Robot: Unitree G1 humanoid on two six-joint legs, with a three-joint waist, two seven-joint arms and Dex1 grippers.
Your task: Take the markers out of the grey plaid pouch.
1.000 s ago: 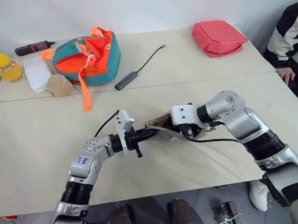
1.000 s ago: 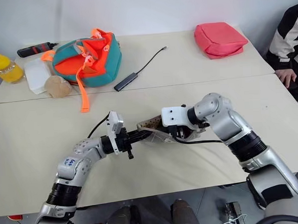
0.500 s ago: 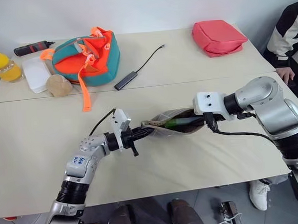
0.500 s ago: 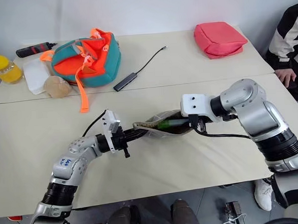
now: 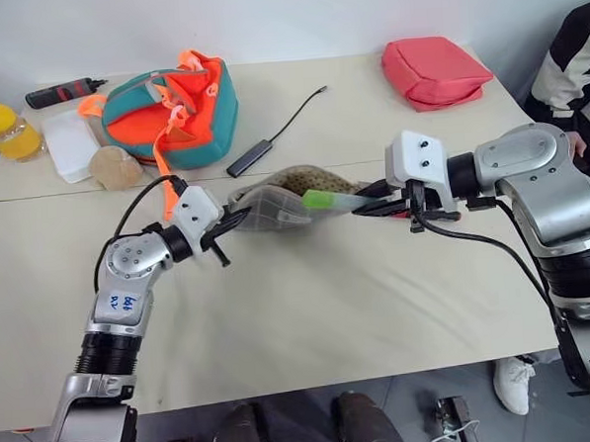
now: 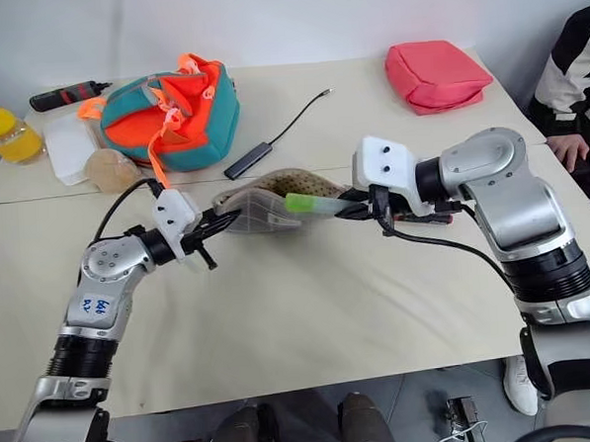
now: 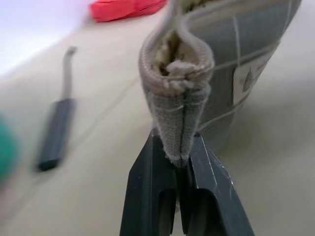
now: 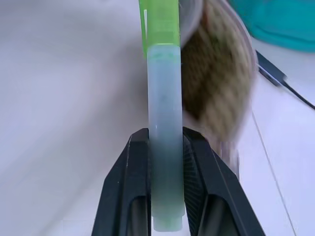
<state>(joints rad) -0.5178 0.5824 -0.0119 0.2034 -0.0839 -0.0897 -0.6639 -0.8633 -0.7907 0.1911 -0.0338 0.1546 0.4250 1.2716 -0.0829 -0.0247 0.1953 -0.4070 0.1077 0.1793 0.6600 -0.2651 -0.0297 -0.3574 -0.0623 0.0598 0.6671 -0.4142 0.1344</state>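
**One marker half out, pouch held at one end**

One green marker (image 5: 326, 200) is clamped between the fingers of your right gripper (image 8: 165, 147), its pale end in the grip and the bright green end at the mouth of the grey plaid pouch (image 5: 269, 204). Your left gripper (image 7: 181, 162) is pinched tight on the pouch's end seam. The pouch hangs in the air between both arms, over the middle of the table (image 5: 310, 309), just nearer you than the seam where the two tabletops meet.

To do it well: keep the left pinch firm and pull the right gripper straight along the marker's axis, away from the mouth, so the lining doesn't drag. Clear the lip fully before lowering.

Hard to make out: the red marker; the speckled lining hides whatever remains inside. Whether the green tip is clear of the lip, you cannot tell.
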